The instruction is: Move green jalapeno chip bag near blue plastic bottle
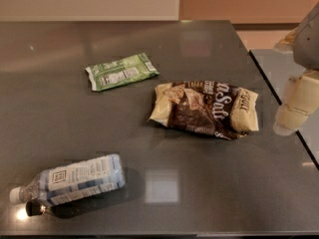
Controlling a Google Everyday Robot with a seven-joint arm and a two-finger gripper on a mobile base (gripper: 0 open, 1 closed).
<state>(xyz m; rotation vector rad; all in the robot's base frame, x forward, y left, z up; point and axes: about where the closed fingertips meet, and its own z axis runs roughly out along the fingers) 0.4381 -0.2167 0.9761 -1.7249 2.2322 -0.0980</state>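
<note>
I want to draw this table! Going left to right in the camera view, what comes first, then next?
First the blue plastic bottle → green jalapeno chip bag → brown-and-cream chip bag → gripper, at the picture's right edge.

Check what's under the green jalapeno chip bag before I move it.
Only the dark tabletop shows around the green jalapeno chip bag, which lies flat on it. Anything beneath is covered. The hand hangs at the right edge.

Only word I could actually read was "Salt", in big white letters on the brown-and-cream chip bag (204,108). The label print on the green jalapeno chip bag (122,71) and the blue plastic bottle (75,179) was too tiny to make out. The gripper (290,114) hung at the right edge.
</note>
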